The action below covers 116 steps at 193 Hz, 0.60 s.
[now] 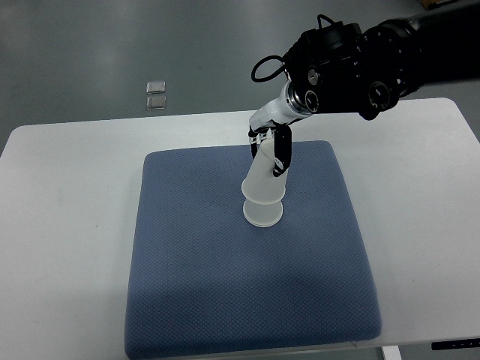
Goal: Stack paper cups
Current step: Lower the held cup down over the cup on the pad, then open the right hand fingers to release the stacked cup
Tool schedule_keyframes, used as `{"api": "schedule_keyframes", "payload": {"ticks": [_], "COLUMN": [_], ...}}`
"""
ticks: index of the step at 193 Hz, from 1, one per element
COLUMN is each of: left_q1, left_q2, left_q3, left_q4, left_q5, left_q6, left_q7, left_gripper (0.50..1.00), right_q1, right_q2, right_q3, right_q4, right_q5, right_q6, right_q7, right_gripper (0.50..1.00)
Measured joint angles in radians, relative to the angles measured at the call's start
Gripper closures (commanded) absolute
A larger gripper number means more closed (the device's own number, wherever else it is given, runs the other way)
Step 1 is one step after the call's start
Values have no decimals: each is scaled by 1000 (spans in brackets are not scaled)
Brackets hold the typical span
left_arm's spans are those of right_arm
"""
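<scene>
A stack of white paper cups (264, 191) leans over the blue mat (195, 255), its wide rim pointing down toward the mat and the narrow end up by the hand. My right hand (271, 147) comes in from the upper right on a black arm (382, 64). Its black-and-white fingers (283, 152) are curled around the upper part of the top cup. At least two cups are nested, with a second rim showing at the bottom. The left arm does not show.
The blue mat lies on a white table (67, 225). Two small clear square objects (155, 94) lie on the grey floor beyond the table's far edge.
</scene>
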Motion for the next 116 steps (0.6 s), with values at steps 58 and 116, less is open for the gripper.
{"api": "schedule_keyframes", "payload": {"ticks": [58, 116], "left_q1": [0, 0], "left_q2": [0, 0], "left_q3": [0, 0], "left_q4": [-1, 0], "left_q5": [0, 0], "left_q6": [0, 0], "left_q7": [0, 0], "left_gripper": [500, 500], "right_q1": [-31, -48], "right_q2": [0, 0], "right_q3": [1, 6], "right_q4": [-2, -9], "right_q5": [2, 4], "right_q6": [-22, -22], "right_q7": [0, 0], "right_gripper": [691, 603]}}
